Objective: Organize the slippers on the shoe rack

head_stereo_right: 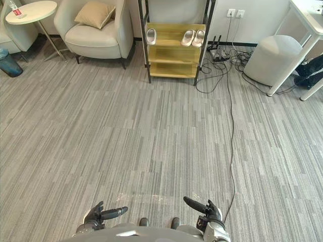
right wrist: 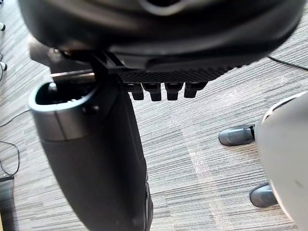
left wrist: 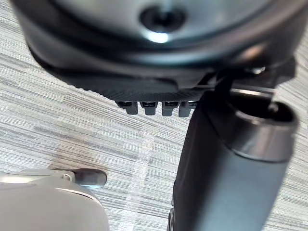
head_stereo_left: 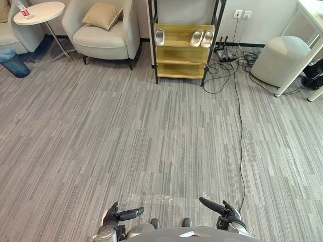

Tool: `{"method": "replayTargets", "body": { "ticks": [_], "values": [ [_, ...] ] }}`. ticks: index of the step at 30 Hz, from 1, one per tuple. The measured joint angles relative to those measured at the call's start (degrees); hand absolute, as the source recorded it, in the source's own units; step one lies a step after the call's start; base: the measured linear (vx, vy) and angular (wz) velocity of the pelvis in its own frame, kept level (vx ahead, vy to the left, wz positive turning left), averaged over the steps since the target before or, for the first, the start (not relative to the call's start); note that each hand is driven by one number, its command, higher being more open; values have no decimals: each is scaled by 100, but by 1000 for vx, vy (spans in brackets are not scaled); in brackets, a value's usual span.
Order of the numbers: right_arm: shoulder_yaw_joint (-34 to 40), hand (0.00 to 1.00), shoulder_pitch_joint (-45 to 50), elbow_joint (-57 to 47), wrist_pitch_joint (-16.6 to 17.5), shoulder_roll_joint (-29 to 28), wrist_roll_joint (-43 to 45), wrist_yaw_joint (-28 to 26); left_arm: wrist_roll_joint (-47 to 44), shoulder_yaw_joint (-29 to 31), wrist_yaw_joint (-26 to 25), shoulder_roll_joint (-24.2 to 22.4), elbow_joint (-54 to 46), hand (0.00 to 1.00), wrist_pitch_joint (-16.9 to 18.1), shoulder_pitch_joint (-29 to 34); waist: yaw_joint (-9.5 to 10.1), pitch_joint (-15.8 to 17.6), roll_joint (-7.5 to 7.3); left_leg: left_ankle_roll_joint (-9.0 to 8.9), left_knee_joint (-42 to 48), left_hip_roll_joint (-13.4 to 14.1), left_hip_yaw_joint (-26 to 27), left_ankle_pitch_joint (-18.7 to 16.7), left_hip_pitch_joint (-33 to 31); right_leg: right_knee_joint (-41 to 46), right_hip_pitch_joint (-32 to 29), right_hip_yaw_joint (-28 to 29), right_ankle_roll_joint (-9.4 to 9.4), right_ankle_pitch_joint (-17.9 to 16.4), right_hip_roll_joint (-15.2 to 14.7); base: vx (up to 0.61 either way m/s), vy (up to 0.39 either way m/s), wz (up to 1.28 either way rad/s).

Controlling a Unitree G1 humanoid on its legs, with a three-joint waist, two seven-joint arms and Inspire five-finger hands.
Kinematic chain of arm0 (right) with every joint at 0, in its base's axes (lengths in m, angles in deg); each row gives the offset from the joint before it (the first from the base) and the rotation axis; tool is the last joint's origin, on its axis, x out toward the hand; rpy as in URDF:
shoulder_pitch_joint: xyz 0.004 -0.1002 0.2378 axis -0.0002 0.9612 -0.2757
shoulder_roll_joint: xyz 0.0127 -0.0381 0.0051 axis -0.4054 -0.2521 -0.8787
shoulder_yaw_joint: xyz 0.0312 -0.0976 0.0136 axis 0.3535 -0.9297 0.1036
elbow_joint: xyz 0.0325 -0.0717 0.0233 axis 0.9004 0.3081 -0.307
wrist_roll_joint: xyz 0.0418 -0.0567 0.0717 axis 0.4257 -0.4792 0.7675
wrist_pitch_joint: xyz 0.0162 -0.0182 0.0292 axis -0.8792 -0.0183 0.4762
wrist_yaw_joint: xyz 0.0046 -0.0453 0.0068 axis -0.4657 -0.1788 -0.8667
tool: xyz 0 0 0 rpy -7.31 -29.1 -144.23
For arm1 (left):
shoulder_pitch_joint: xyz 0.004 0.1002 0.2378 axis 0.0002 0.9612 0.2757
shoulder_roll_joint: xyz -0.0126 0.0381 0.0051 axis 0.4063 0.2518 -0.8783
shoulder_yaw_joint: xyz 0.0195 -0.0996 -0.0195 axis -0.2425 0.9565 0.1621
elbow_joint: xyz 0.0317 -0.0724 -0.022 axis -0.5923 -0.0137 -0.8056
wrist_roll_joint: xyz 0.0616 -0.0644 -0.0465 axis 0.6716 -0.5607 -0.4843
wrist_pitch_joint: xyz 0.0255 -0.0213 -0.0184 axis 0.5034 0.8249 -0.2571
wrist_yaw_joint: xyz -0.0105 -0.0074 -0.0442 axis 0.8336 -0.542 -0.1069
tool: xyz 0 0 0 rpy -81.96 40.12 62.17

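Observation:
Far ahead against the wall stands a wooden shoe rack (head_stereo_left: 184, 50) with a black frame. On its top shelf lie three white slippers: one alone at the left (head_stereo_left: 159, 37) and a pair side by side at the right (head_stereo_left: 202, 39). The lower shelves look bare. My left hand (head_stereo_left: 112, 217) and right hand (head_stereo_left: 224, 212) hang low at the near edge, far from the rack. Both are open and hold nothing, thumbs pointing inward. The wrist views show each thumb (left wrist: 226, 168) (right wrist: 96, 163) over bare carpet.
A beige armchair (head_stereo_left: 103, 30) with a cushion stands left of the rack, beside a round side table (head_stereo_left: 39, 12) and a blue bin (head_stereo_left: 14, 63). A grey pouf (head_stereo_left: 280, 59) and a white desk leg (head_stereo_left: 298, 68) stand at the right. A black cable (head_stereo_left: 240, 131) runs along the carpet.

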Motion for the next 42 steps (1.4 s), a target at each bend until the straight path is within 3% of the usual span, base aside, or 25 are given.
{"method": "replayTargets", "body": {
  "ticks": [24, 30, 32, 33, 34, 35, 37, 39, 41, 42],
  "values": [
    [-43, 100, -4, 0, -43, -8, -102, 2, 5, -4, 5, 23, 4, 100, 0, -5, 15, 38, -39, -1, -129, -2, 25, 17, 97, -1, 21, -14, 5, 0, 3, -8, -3, -1],
    [-131, 100, -29, -29, -51, -25, -102, -1, 23, -9, 15, 81, -11, 100, -3, -90, 127, 72, -119, 106, 458, 7, 181, -279, -460, 34, -329, 121, 4, -6, -24, -37, -7, -13],
    [-146, 100, -38, -74, -55, 3, -102, -2, 31, -74, 20, 91, -12, 100, -9, -99, 129, 97, -72, 182, 971, 62, 252, -631, -727, 546, -619, 166, 43, -320, -48, 2, 33, -21],
    [-149, 100, -21, -141, -56, 31, -102, -1, 34, -143, 28, 111, -15, 100, -10, -101, 127, 112, -55, 196, 1276, 90, 298, -864, -831, 1396, -978, 162, 143, -723, -124, 27, 54, -22],
    [-150, 100, -2, -162, -57, 44, -102, -3, 33, -211, 29, 131, -15, 100, -11, -102, 129, 123, -59, 222, 1400, 93, 329, -962, -853, 1852, -1163, 122, 231, -889, -187, 39, 79, -20],
    [-154, 100, 1, -161, -59, 57, -102, -6, 34, -267, 28, 147, -13, 100, -11, -100, 129, 131, -53, 233, 1494, 96, 346, -1051, -864, 2289, -1346, 70, 297, -984, -245, 67, 87, -15],
    [-134, 100, -11, -278, -45, 94, -62, -8, 65, -470, 27, 236, 6, 100, -15, -151, 101, 210, -62, 365, 1670, 54, 368, -1220, -713, 4130, -2087, -207, 437, -1058, -581, 121, 95, -6],
    [-148, 100, -51, -308, -32, 91, -36, -27, 92, -511, 12, 286, 16, 100, -25, -208, 70, 277, -92, 412, 1670, 5, 289, -1360, -465, 4967, -2429, -389, 366, -1297, -790, 257, 45, 14],
    [-159, 100, -111, -308, -30, 82, -31, -36, 93, -509, -5, 280, 17, 100, -24, -226, 2, 288, -78, 366, 1526, 81, 113, -1472, -163, 4737, -2552, -641, 127, -1471, -796, 279, -20, 40],
    [-159, 100, -150, -315, -30, 85, -32, -37, 97, -503, -9, 264, 19, 100, -24, -247, -32, 305, -56, 351, 1407, 132, 34, -1478, -45, 4467, -2645, -730, 99, -1486, -759, 362, -78, 46]
  ]
}}
